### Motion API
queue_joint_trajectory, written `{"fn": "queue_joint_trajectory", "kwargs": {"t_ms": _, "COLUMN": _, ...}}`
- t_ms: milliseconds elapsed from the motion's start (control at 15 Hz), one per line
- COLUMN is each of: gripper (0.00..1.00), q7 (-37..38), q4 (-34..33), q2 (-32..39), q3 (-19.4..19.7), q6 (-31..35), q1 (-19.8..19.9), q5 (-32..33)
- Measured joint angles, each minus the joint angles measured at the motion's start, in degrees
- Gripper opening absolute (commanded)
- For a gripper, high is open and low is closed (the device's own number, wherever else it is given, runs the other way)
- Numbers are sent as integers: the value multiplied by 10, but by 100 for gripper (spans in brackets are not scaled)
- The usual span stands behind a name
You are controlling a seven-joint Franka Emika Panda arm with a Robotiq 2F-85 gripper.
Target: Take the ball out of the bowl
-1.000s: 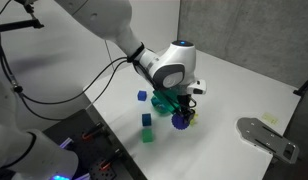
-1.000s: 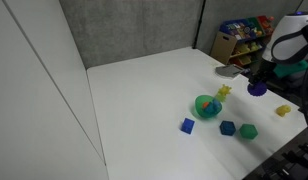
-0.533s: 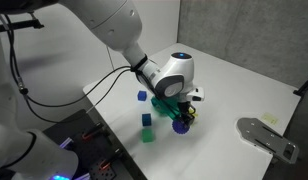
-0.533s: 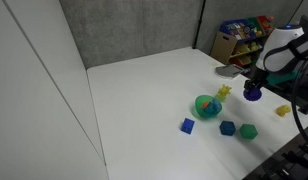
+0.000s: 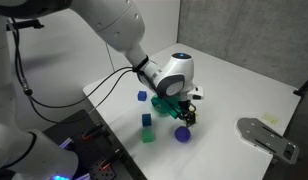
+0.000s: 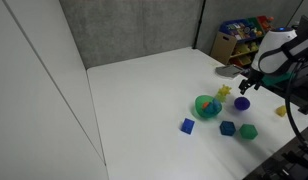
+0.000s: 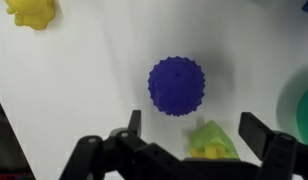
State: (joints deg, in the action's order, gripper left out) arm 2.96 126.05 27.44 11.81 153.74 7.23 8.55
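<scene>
The dark blue-purple ball (image 5: 181, 132) (image 6: 241, 103) lies on the white table, outside the bowl. In the wrist view the ball (image 7: 176, 84) sits just beyond my open gripper (image 7: 194, 125), free of both fingers. The teal-green bowl (image 6: 206, 105) stands a short way from the ball; in an exterior view the bowl (image 5: 166, 103) is partly hidden behind the gripper (image 5: 184, 113). The bowl's rim (image 7: 307, 105) shows at the right edge of the wrist view. The gripper (image 6: 246, 87) hangs just above the ball.
Two blue cubes (image 6: 187, 125) (image 6: 227, 128) and a green cube (image 6: 249, 131) lie in front of the bowl. Yellow pieces (image 6: 224, 92) (image 6: 283, 111) lie nearby. A light green and yellow piece (image 7: 209, 140) shows between my fingers. A grey flat fixture (image 5: 269, 137) rests near the table edge.
The gripper came down with the ball beside the bowl, then opened. The ball now rests on the table, let go.
</scene>
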Motion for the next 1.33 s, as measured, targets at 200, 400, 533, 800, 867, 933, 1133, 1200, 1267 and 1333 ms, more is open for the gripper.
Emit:
{"fn": "queue_joint_trajectory", "kwargs": {"t_ms": 200, "gripper": 100, "q7": 0, "q4": -8, "q2": -9, "q3": -1, "q6": -13, "q1": -6, "q5": 0}}
{"fn": "queue_joint_trajectory", "kwargs": {"t_ms": 400, "gripper": 100, "q7": 0, "q4": -21, "q2": -30, "q3": -9, "q6": -54, "q1": -9, "q5": 0}}
{"fn": "queue_joint_trajectory", "kwargs": {"t_ms": 533, "gripper": 100, "q7": 0, "q4": -26, "q2": -53, "q3": -18, "q6": -81, "q1": -13, "q5": -1}}
{"fn": "queue_joint_trajectory", "kwargs": {"t_ms": 800, "gripper": 100, "q7": -8, "q4": -18, "q2": -119, "q3": -41, "q6": -127, "q1": -20, "q5": -1}}
{"fn": "queue_joint_trajectory", "kwargs": {"t_ms": 867, "gripper": 100, "q7": -12, "q4": -10, "q2": -140, "q3": -46, "q6": -136, "q1": -21, "q5": -2}}
{"fn": "queue_joint_trajectory", "kwargs": {"t_ms": 933, "gripper": 100, "q7": -16, "q4": 0, "q2": -161, "q3": -51, "q6": -144, "q1": -21, "q5": -3}}
{"fn": "queue_joint_trajectory", "kwargs": {"t_ms": 1133, "gripper": 100, "q7": -35, "q4": 35, "q2": -226, "q3": -58, "q6": -168, "q1": -21, "q5": -12}}
{"fn": "queue_joint_trajectory", "kwargs": {"t_ms": 1200, "gripper": 100, "q7": -41, "q4": 47, "q2": -250, "q3": -59, "q6": -180, "q1": -21, "q5": -18}}
{"fn": "queue_joint_trajectory", "kwargs": {"t_ms": 1267, "gripper": 100, "q7": -49, "q4": 56, "q2": -273, "q3": -59, "q6": -193, "q1": -21, "q5": -25}}
{"fn": "queue_joint_trajectory", "kwargs": {"t_ms": 1333, "gripper": 100, "q7": -56, "q4": 64, "q2": -295, "q3": -59, "q6": -207, "q1": -21, "q5": -34}}
